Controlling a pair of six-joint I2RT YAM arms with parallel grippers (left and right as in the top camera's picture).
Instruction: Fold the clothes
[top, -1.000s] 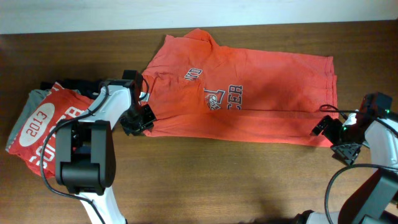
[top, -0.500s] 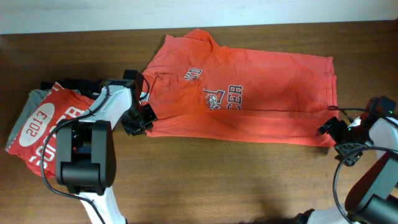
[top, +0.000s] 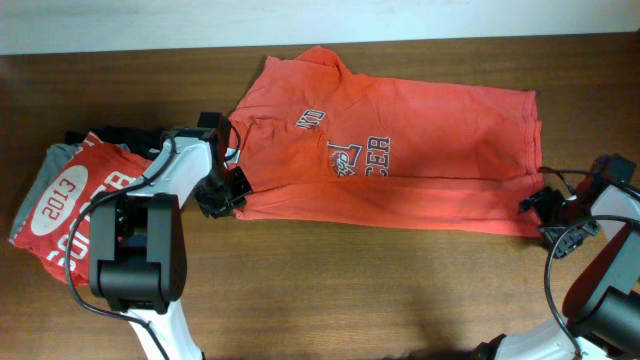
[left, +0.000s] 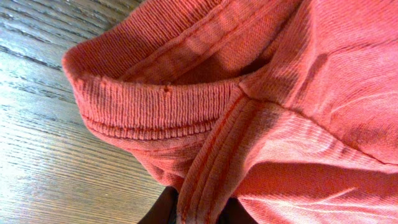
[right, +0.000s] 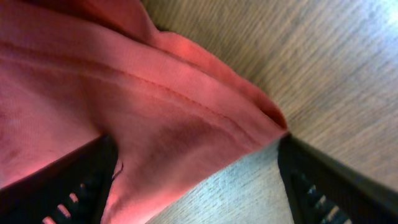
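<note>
The orange-red T-shirt (top: 420, 160) lies spread sideways on the counter (top: 350, 300), print up. Its neck end points toward the folded red shirt (top: 75, 200) and its hem is at the opposite end. The left gripper (top: 222, 192) sits at the T-shirt's neck end, on the edge nearer the robot, and is closed on the fabric. In the left wrist view the ribbed collar (left: 143, 106) bunches and runs down into the pinch between the dark fingers. The right gripper (top: 538, 208) is at the T-shirt's hem corner (right: 267, 118) on that same edge. Its jaws stand wide apart, straddling the corner, with cloth between them but not clamped.

The step in hand looks like taking hold of both ends of this edge for a lengthwise fold. The next move probably calls for the right gripper to close on the hem corner, catching every layer there. Both arms could then lift together and carry the edge across the T-shirt, keeping the cloth taut between them.
</note>
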